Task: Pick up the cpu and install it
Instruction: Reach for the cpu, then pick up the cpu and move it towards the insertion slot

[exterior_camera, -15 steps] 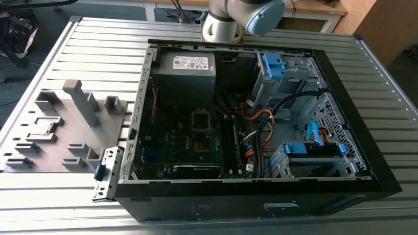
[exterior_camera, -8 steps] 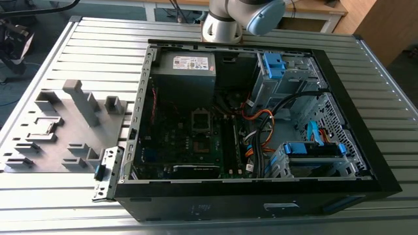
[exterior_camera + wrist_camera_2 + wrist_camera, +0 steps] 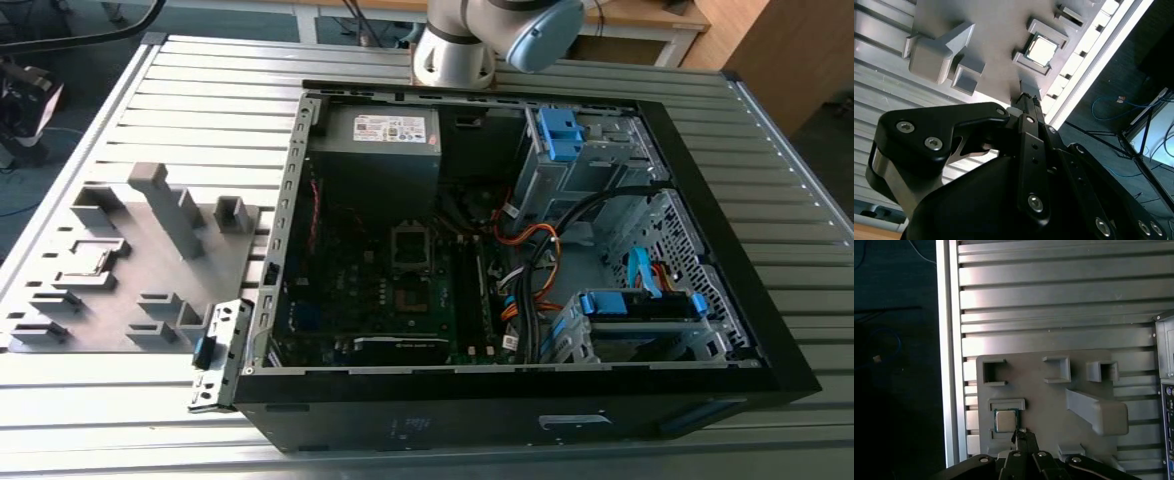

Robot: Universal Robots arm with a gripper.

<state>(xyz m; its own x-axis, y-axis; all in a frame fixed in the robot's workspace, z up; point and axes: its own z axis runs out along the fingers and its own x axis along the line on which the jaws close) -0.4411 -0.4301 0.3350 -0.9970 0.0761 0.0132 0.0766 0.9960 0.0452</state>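
Observation:
The cpu (image 3: 1005, 420) is a small square chip with a silver-grey top. It lies flat in a framed pocket of the grey fixture tray (image 3: 1049, 405), and it shows as a bright square (image 3: 1042, 50) in the second wrist view. In the exterior view the cpu (image 3: 91, 262) sits on the tray at the exterior view's left. My gripper (image 3: 1020, 435) hangs above the tray, apart from the chip, its tip (image 3: 1025, 98) just beside the chip's pocket in both wrist views. Its fingers meet in one narrow tip with nothing between them.
The open computer case (image 3: 694, 180) lies on the slatted metal table (image 3: 200, 90), with the green motherboard and its square socket (image 3: 414, 248) inside. Cables, blue drive brackets and a power supply (image 3: 380, 135) crowd the case. Raised grey blocks (image 3: 1099, 412) stand on the tray.

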